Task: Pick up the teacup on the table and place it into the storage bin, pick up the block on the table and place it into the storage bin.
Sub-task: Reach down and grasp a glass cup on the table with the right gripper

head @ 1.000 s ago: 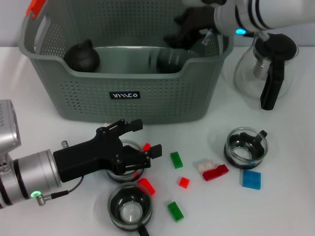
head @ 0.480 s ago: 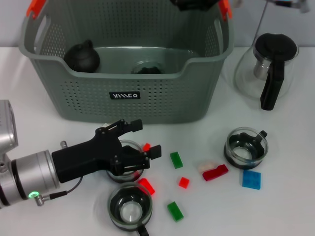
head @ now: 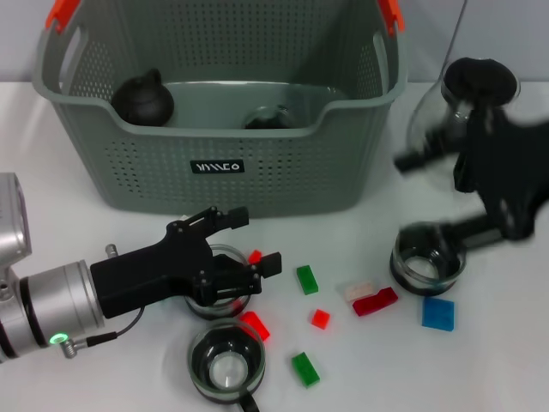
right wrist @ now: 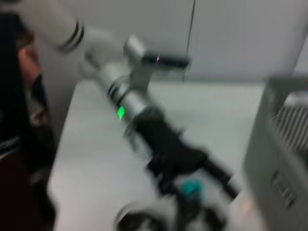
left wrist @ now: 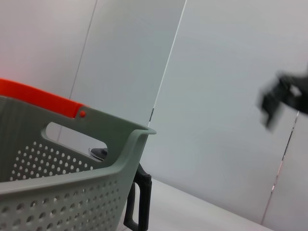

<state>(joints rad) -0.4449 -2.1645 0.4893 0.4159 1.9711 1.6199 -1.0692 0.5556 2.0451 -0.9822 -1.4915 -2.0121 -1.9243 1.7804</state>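
Grey perforated plastic forms the storage bin, which stands at the back of the white counter with orange clips on its handles; a dark round pot and a glass teacup lie inside it. In front of the bin, the left gripper reaches low over the counter, its fingers spread above a teacup there. Another teacup sits just nearer the robot. Red, green, blue and white blocks lie scattered between, a green block just beside the left fingers. The right gripper hangs blurred over a third teacup, in front of the glass carafe; its fingers look apart and hold nothing.
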